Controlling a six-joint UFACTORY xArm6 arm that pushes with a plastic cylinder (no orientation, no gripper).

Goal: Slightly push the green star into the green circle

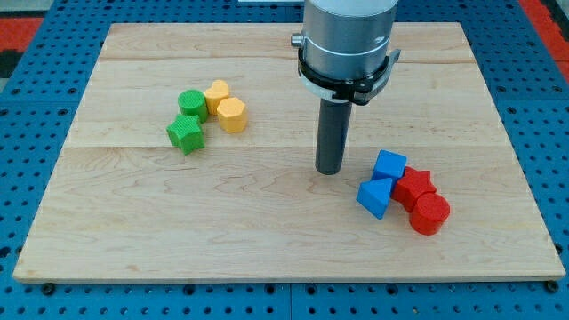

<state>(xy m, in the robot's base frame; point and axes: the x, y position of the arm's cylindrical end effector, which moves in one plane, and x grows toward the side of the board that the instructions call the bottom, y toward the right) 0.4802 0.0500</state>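
Green star [186, 133] touches the green circle [191, 102] just above it; the bare rod's tip [329, 170], holding nothing, stands well to the star's right

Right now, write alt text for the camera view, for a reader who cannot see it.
My tip rests mid-board, just left of a cluster of blue and red blocks. At the view's upper left, the green star sits directly below the green circle, beside two yellow blocks.
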